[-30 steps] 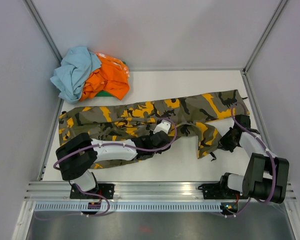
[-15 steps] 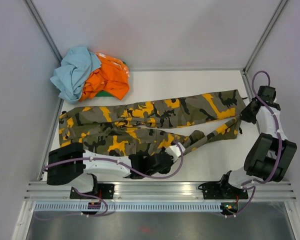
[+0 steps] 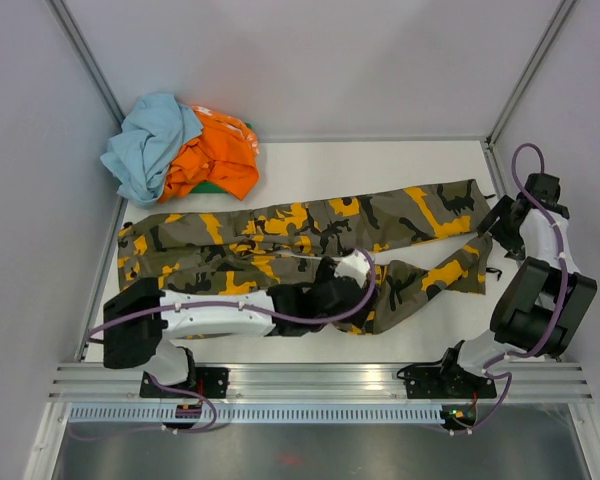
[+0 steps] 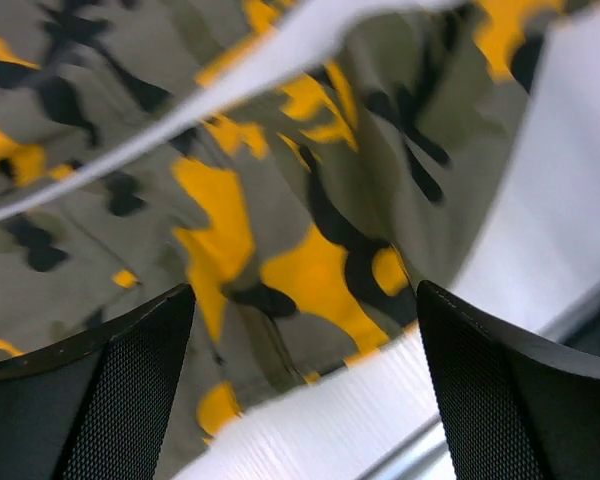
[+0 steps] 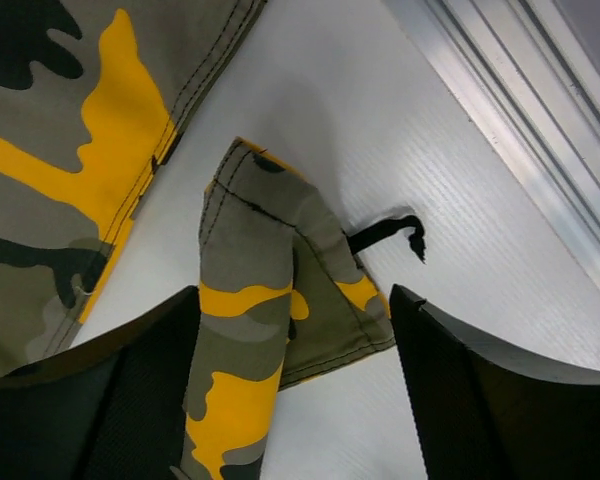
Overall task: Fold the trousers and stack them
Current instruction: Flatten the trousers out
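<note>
2 arms are bolted at the near edge of the white table [image 3: 380, 165], w/ 1 purple cable along each. The left arm [image 3: 220, 310] lies low and reaches right across the near side. The left gripper [image 3: 345, 290] sits over the near leg of the trousers [image 3: 280, 225], approx mid-table. In the left wrist view the jaws stand wide. The 2 black fingers [image 4: 90, 400] fill the lower corners, camo cloth is spread under & btwn them, and nothing is pinched. A strip of bare table shows at lower right.

There is 1 pr of trousers, flat across the middle of the table, w/ the waist at left and 2 legs running right. The near leg is rumpled & bent: it dips toward the near side by the left gripper, then angles away to its hem. The far leg lies straight, its hem near the right edge.

The right arm [image 3: 540, 300] is folded up at the right edge, w/ the right gripper [image 3: 500, 218] by the hems. In the right wrist view the jaws are wide and hold nothing. A folded hem corner [image 5: 270, 290] lies btwn the fingers; which leg it belongs to, cannot tell. 1 black strap [image 5: 385, 232] sticks out from it onto the table. A stitched cloth edge is at upper left.

In the far-left corner, just beyond the waist end, is 1 heap of clothes: a light blue cloth [image 3: 150, 140] on the left, an orange garment [image 3: 215, 160] on the right, and a green sliver [image 3: 208, 186] at its near edge.
</note>
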